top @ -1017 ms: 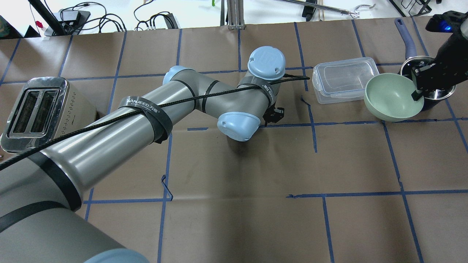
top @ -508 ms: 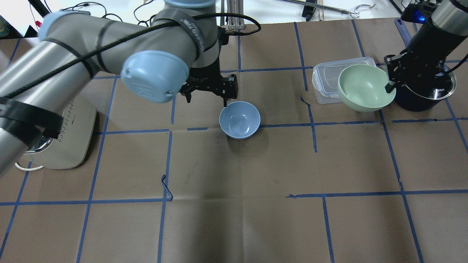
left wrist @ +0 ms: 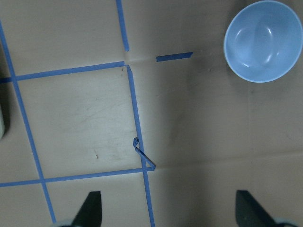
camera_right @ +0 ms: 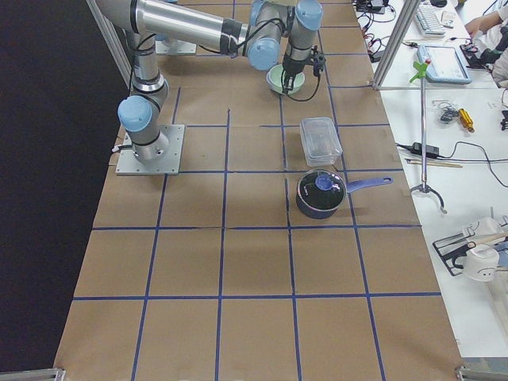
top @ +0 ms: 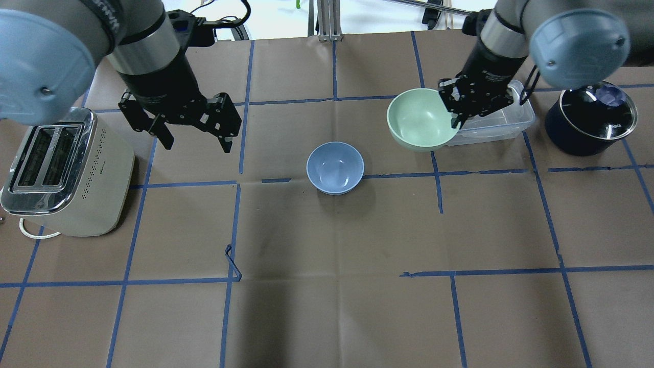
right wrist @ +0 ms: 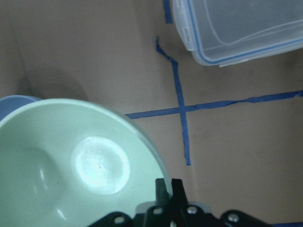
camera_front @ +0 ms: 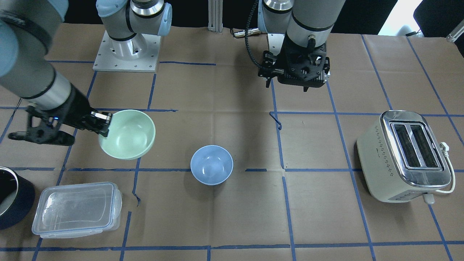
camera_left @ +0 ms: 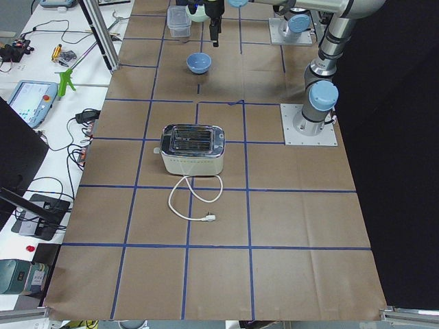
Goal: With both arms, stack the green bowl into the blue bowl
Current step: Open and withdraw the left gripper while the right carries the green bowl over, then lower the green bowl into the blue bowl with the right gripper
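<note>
— What had changed?

— The right gripper point(top: 456, 121) had carried the green bowl point(top: 419, 120) leftward in the overhead view. Half a second earlier the bowl hung in front of the clear container point(top: 503, 122), close to the dark pot point(top: 587, 122). Now it was just up and right of the blue bowl point(top: 334, 167), not yet over it.

— And the grip?

— The jaws pinched the green bowl's right rim, one finger inside and one outside.

— The left arm?

— The left gripper point(top: 196, 144) had drawn back from just behind the blue bowl to the upper left, near the toaster point(top: 56, 168). Its fingers were spread wide and held nothing.

— What did that mean for the task?

— The blue bowl stood alone at centre with neither arm over it. I judged the carry nearly done, with only the last stretch to above the blue bowl and the lowering left. The green bowl seemed held in the air, though no view showed its height plainly.
</note>
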### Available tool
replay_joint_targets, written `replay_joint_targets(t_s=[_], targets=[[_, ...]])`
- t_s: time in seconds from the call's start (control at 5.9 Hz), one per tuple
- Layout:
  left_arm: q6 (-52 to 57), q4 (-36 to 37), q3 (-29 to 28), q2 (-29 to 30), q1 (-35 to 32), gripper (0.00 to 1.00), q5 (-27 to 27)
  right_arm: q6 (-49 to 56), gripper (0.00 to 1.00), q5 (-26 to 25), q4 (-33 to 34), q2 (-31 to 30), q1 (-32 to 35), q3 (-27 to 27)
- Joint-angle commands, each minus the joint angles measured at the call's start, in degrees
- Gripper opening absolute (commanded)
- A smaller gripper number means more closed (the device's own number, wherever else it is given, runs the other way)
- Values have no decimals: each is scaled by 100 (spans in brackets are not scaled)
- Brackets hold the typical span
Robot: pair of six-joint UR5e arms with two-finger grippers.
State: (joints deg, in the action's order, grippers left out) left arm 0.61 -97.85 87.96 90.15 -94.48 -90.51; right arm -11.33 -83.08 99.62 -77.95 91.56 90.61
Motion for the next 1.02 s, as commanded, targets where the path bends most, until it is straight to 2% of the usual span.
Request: replay_joint_targets(t_s=[0.0,0.34,0.68,0.85], targets=[[-17,168,46,-94,114,99,25,-1418,5,133,783,384,956,0],[-53,240,72,-103,114,99,34,-1759,5,134,1225,762,1277,96],[-79,433,45,-86,131,99,34,-1506,5,134,2301,808,1207,971],[-79,434,45,-86,123,99,34,-1513,5,134,2481,825,1198,1124]])
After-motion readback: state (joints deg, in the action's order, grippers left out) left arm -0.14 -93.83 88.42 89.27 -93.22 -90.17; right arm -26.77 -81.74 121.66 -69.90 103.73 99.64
